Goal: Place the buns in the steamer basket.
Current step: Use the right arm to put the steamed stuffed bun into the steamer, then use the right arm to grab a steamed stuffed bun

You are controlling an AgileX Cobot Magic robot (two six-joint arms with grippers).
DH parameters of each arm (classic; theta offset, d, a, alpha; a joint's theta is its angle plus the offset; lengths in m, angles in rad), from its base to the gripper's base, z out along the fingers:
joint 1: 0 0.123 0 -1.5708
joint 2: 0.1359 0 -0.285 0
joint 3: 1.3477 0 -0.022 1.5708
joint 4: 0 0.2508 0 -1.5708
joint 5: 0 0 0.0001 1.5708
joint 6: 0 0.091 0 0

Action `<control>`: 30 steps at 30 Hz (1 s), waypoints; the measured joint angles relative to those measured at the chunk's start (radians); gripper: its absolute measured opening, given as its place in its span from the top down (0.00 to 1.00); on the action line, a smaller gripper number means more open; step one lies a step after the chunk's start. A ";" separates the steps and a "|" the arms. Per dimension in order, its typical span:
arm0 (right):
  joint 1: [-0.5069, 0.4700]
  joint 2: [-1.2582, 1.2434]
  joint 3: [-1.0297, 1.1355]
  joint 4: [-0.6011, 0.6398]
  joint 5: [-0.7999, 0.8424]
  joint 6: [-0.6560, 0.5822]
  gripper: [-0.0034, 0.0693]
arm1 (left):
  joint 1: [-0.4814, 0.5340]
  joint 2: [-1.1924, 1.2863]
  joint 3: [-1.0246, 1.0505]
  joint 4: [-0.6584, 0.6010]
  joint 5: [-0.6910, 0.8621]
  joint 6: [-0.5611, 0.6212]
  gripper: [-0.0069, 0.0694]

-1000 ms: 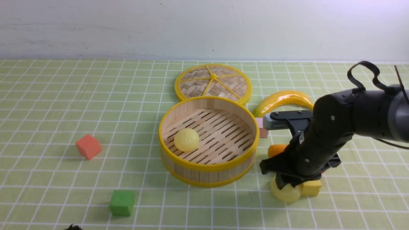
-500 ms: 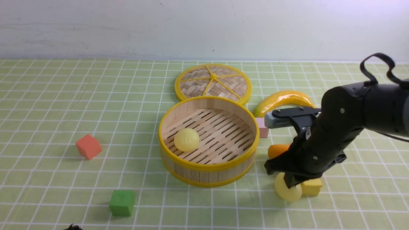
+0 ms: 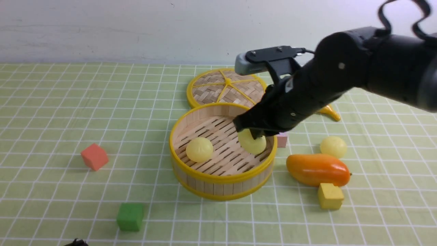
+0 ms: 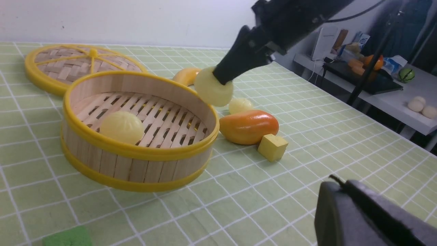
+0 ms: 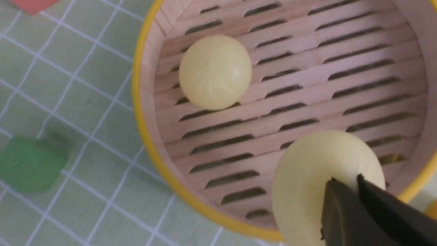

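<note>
The steamer basket (image 3: 222, 184) stands mid-table with one bun (image 3: 199, 149) lying on its slatted floor at the left. My right gripper (image 3: 254, 135) is shut on a second bun (image 3: 255, 146), which hangs over the basket's right side, just inside the rim. In the right wrist view the dark fingers (image 5: 346, 180) pinch this bun (image 5: 307, 181) above the slats, with the resting bun (image 5: 215, 71) beyond. A third bun (image 3: 333, 147) sits on the cloth right of the basket. My left gripper (image 4: 343, 184) is shut and empty, high over the cloth near the front.
The woven lid (image 3: 227, 89) lies behind the basket. An orange mango (image 3: 317, 169) and a yellow cube (image 3: 329, 195) lie to the right, with a pink cube (image 3: 282, 140) against the basket. A banana tip (image 3: 329, 112) shows behind the arm. Red (image 3: 94, 156) and green (image 3: 130, 216) cubes sit left.
My right gripper closed on the bun beside the yellow cube, lifted it and carried it left to above the basket. The mango and third bun came into sight. The left arm stayed put.
</note>
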 joint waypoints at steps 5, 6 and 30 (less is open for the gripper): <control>0.000 0.159 -0.088 -0.023 0.038 0.000 0.89 | 0.000 0.000 0.000 0.000 0.000 0.000 0.91; 0.000 0.163 -0.088 -0.023 0.040 0.000 0.88 | 0.000 0.000 0.000 0.000 0.000 0.000 0.90; -0.345 0.112 -0.036 -0.179 0.157 0.203 0.50 | 0.000 0.000 0.000 0.000 0.001 0.000 0.89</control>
